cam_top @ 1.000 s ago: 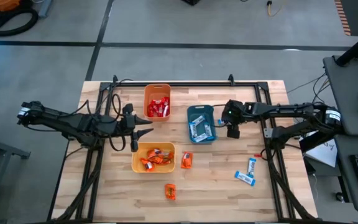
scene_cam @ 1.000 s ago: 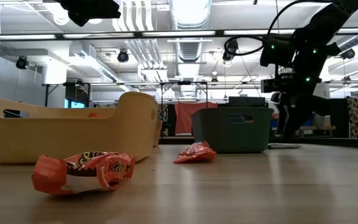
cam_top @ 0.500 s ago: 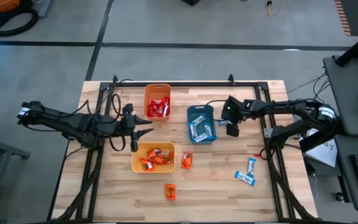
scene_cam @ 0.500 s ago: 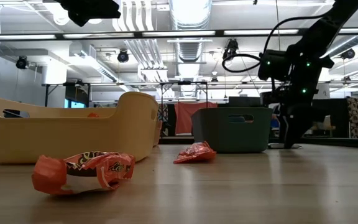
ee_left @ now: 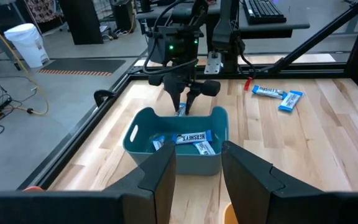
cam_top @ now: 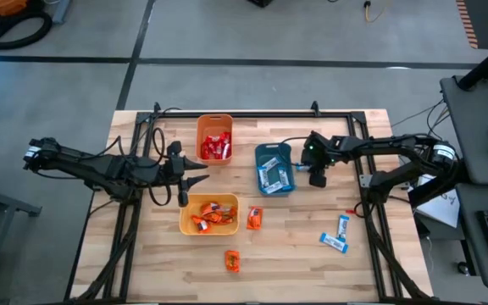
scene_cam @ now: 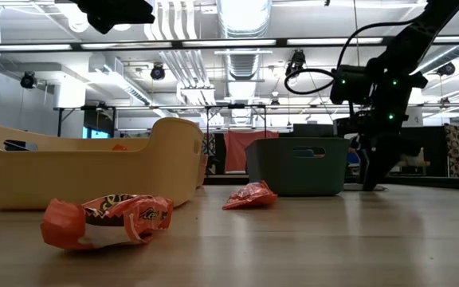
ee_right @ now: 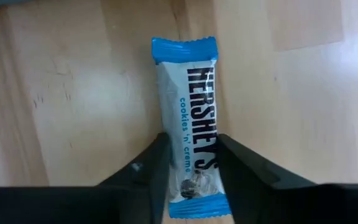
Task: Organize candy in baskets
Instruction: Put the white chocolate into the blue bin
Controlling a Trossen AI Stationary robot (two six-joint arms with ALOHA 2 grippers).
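- The right pincer point(ee_right: 190, 171) stands down at the tabletop point(cam_top: 295, 246) just beside the teal basket point(cam_top: 274, 169), its fingers close on either side of a light blue candy bar point(ee_right: 191, 124) that lies flat on the wood. Whether the pads already press the wrapper, I cannot tell.
- Risk: the fingers straddle the bar around its middle. Even lifted from there, the bar may tilt, swing or slip out of the shiny wrapper's fold.
- Risk: the basket wall is very near the pincer; a sideways move before a clear lift could knock the basket or drag the bar against its rim.
- The left pincer point(ee_left: 197, 168) hangs moderately apart and empty above the yellow basket point(cam_top: 209, 214).
- Outstanding: two more blue bars point(cam_top: 338, 235) lie close together on the right side, and two orange candies point(cam_top: 253, 218) remain loose near the yellow basket. The orange basket point(cam_top: 214, 138) holds red pieces.
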